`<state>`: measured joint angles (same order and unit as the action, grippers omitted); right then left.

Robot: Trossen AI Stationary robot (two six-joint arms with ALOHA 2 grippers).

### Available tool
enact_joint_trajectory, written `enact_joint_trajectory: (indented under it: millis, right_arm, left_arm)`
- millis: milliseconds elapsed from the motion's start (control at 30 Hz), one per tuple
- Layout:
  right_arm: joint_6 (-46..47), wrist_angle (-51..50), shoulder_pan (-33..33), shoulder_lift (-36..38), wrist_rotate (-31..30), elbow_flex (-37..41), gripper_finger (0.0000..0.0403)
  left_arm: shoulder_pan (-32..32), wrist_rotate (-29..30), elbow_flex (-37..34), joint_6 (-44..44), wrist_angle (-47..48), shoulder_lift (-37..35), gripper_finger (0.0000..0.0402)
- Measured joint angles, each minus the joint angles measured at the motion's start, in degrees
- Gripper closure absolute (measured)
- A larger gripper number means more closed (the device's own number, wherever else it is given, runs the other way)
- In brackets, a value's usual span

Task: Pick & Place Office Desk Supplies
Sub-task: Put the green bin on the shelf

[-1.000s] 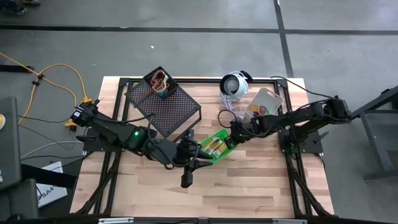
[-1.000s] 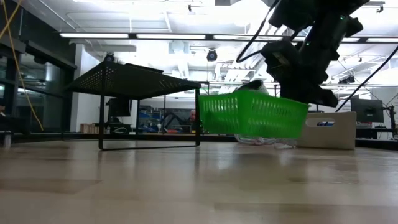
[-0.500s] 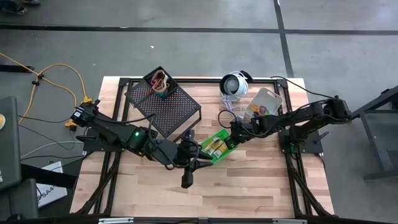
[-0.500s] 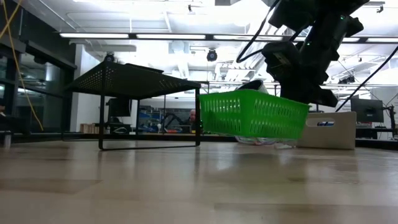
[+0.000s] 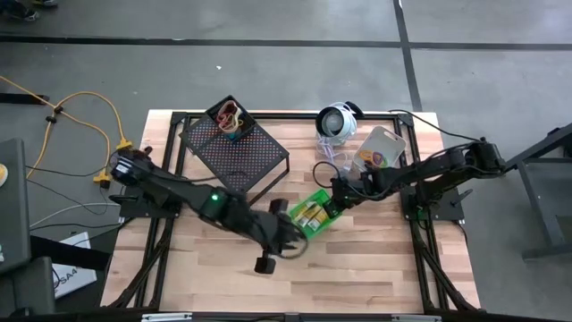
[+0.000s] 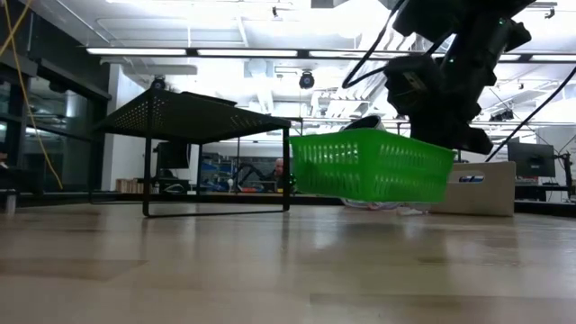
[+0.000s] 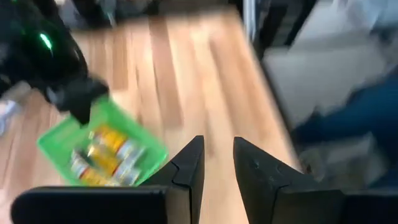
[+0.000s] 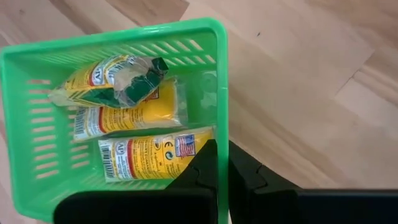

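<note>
Above wooden table (image 5: 357, 259), right gripper (image 5: 335, 199) pinches tilted green bin (image 6: 371, 166).

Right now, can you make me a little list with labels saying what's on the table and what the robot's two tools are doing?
Green bin: lifted off the wooden table, tilted
Inside bin: three yellow packets
Right tool: shut on the bin's rim
Left tool: empty, slightly parted, beside the bin
Black mesh rack: back left, elastic loops on top
</note>
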<state>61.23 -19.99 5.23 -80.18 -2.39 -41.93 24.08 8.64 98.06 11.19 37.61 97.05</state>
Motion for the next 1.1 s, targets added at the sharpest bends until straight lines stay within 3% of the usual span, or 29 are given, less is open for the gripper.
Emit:
enact_joint_trajectory:
  millis: [433,767,1100]
  right_arm:
    - [-1.2,-0.1,2.0,0.0,1.3,0.0,0.0400]
    - [-2.8,0.1,3.7,0.0,3.0,0.0,0.0400]
    - [-3.6,0.1,6.1,0.0,2.8,0.0,0.0400]
  left_arm:
    - [-0.9,0.4,0.0,-22.8,3.9,11.0,0.0320]
    - [-4.0,0.4,0.0,-28.3,2.5,17.9,0.0320]
    - [-4.9,-1.4,0.1,-29.6,0.9,18.3,0.0320]
